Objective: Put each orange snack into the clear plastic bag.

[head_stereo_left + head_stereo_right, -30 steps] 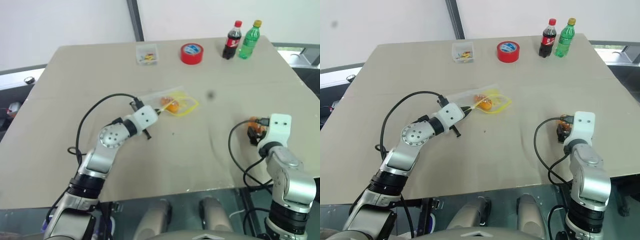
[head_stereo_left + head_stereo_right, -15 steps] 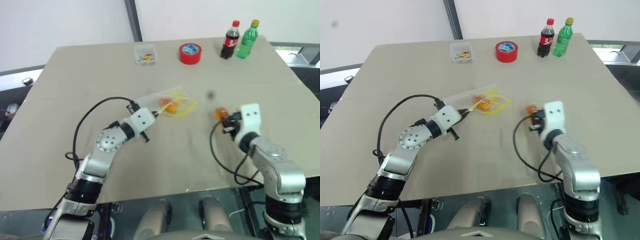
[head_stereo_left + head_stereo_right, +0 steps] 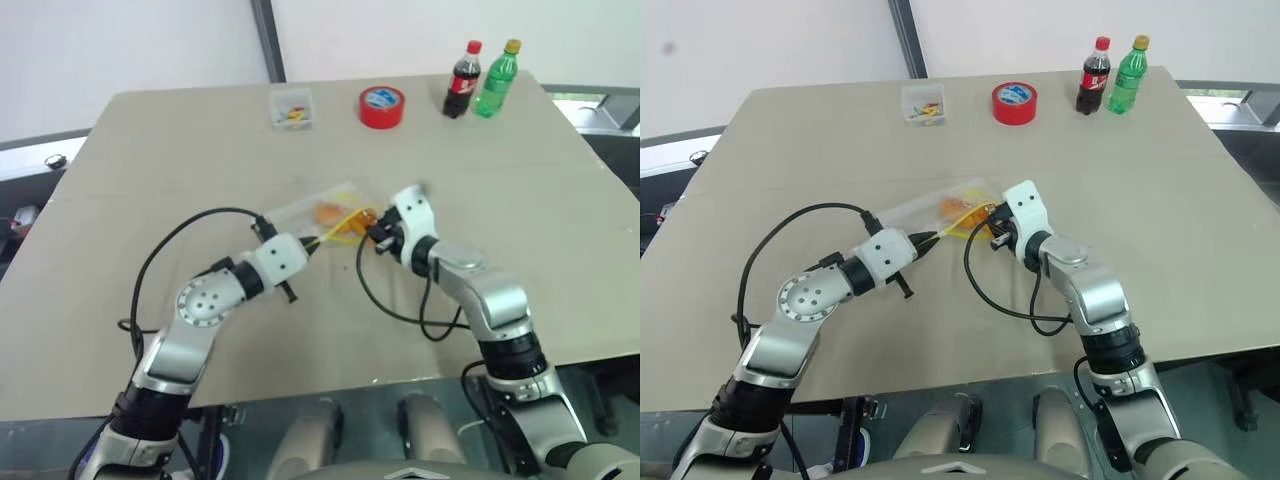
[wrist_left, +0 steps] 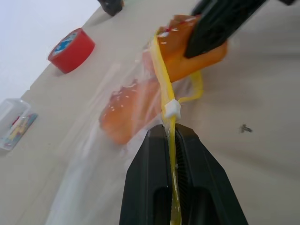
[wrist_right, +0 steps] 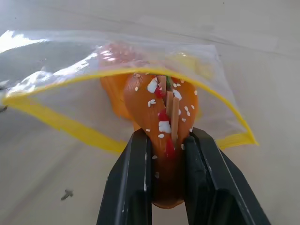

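While the left gripper (image 4: 171, 136) pinches the clear plastic bag's (image 5: 56, 70) yellow seal strip (image 4: 165, 86) shut-jawed, the right gripper (image 5: 166, 140), jaws clamped on the second orange snack (image 5: 161, 117), holds it at the mouth and must push deeper before releasing.

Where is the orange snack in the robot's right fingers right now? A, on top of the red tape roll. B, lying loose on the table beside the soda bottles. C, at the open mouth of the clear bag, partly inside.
C: the right gripper clamps the orange snack, whose far end passes the yellow rim of the clear plastic bag.
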Available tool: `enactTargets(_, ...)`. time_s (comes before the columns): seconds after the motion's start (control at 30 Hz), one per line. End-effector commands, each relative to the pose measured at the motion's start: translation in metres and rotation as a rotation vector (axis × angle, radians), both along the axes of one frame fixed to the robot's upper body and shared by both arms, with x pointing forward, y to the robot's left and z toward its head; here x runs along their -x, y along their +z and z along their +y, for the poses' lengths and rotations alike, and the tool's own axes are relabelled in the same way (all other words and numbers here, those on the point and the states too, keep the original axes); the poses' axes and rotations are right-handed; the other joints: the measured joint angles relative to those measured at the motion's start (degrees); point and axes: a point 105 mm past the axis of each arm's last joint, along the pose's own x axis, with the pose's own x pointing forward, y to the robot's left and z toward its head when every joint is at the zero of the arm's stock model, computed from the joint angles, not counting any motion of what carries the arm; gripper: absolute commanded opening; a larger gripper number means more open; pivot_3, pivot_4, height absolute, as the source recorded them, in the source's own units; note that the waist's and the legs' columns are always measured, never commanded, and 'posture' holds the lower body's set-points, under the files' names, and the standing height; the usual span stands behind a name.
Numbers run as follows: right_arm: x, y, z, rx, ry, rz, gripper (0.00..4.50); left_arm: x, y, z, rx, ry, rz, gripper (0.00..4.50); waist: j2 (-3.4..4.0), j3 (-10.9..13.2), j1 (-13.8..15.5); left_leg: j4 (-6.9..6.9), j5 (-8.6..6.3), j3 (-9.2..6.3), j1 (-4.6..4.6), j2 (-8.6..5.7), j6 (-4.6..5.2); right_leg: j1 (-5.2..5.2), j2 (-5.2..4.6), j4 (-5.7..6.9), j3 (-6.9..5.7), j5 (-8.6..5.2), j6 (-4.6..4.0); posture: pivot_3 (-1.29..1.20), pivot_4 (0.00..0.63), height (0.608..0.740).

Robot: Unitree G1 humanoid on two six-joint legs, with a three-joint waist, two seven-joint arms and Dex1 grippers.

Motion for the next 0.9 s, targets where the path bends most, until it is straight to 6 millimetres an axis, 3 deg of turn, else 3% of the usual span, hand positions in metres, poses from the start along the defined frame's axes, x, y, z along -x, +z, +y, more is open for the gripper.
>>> enactTargets(0.03,-0.015,0.009,0.009,-0.111,-0.041,0.001,0.80,0.013,0.003,-0.001,-0.026,-0.052,-0.016,0.00,0.01,0.0,-0.2,-0.01,0.00,0.01,0.01,0.01,0.00,0.00,0.02,0.00,0.02,0.00,0.00,0.00,0.150,0.740)
enactTargets(0.17,-0.031,0.005,0.012,-0.218,-0.096,0.051,0.80,0.017,-0.002,0.003,-0.044,-0.052,0.006,0.00,0.04,0.0,0.1,-0.04,0.00,0.03,0.05,0.03,0.00,0.00,0.06,0.01,0.06,0.00,-0.01,0.00,0.150,0.740)
enactTargets(0.27,-0.034,-0.003,0.016,-0.173,-0.092,0.032,0.80,0.016,-0.002,0.004,-0.044,-0.044,0.004,0.00,0.04,0.0,0.3,-0.03,0.00,0.00,0.04,0.01,0.00,-0.01,0.05,-0.03,0.04,0.00,-0.01,0.00,0.150,0.740)
enactTargets(0.47,-0.007,-0.011,0.040,-0.102,0.131,-0.013,0.80,0.010,0.003,0.006,-0.034,-0.013,-0.013,0.00,0.05,0.0,0.0,-0.04,0.00,0.01,0.04,0.02,0.00,0.00,0.05,-0.02,0.04,0.00,-0.01,0.00,0.150,0.740)
enactTargets(0.67,0.004,0.008,0.027,-0.152,0.162,-0.057,0.80,0.007,0.006,0.010,-0.011,0.035,-0.018,0.00,0.06,0.0,0.1,-0.04,0.00,0.01,0.03,0.02,0.00,0.00,0.06,0.00,0.05,0.00,-0.01,0.00,0.150,0.740)
enactTargets(0.9,0.020,0.006,0.039,-0.115,0.289,-0.032,0.80,0.012,0.003,0.006,-0.006,-0.006,-0.024,0.00,0.06,0.0,-0.1,-0.04,0.00,0.02,0.04,0.04,0.00,-0.01,0.06,0.00,0.06,0.00,-0.01,0.00,0.150,0.740)
